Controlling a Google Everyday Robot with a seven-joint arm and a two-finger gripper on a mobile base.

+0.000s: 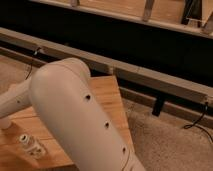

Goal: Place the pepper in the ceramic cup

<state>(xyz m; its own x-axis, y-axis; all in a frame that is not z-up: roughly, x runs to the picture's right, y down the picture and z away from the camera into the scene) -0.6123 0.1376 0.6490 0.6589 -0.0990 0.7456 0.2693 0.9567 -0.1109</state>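
My arm's large cream-coloured link fills the lower middle of the camera view and hides much of the wooden table. The gripper is out of view. The pepper is not visible. A small white rounded shape shows at the left edge, under the arm. I cannot tell whether it is the ceramic cup.
A clear small jar with a white cap lies on the table at the lower left. A long grey rail runs behind the table with cables hanging from it. Speckled floor lies to the right of the table.
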